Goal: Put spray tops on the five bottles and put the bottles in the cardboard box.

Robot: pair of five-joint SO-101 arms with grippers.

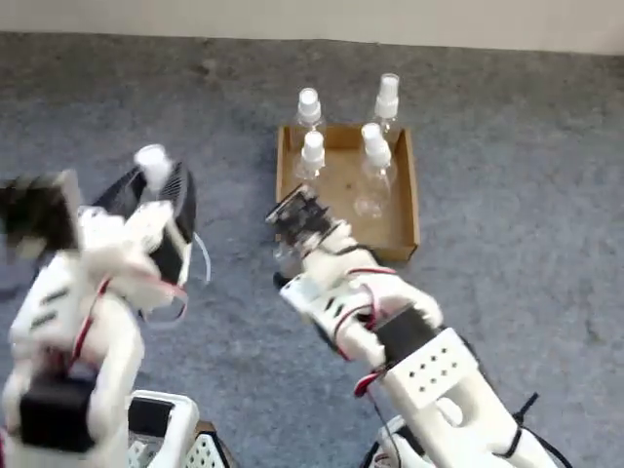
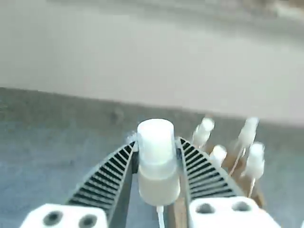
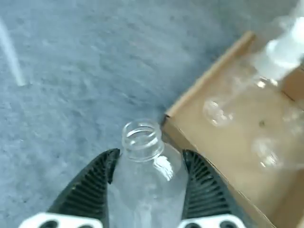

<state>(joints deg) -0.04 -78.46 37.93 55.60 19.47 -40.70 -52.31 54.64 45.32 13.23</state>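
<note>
We observed the left pincer (image 2: 156,145) closed on a white spray top (image 2: 155,159), clamped between both fingers. The right pincer (image 3: 150,156) gripped an uncapped bottle (image 3: 141,142) at its shoulder, upright over the grey surface (image 3: 71,71), just beside the cardboard box (image 3: 236,156), which contained capped bottles (image 1: 313,154).

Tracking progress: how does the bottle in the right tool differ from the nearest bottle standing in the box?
The held bottle, in the right tool, has a bare open neck; the boxed bottle wears a white spray top. The held bottle sits outside the cardboard box, by its corner; the boxed bottle stands inside. Both are clear.
</note>
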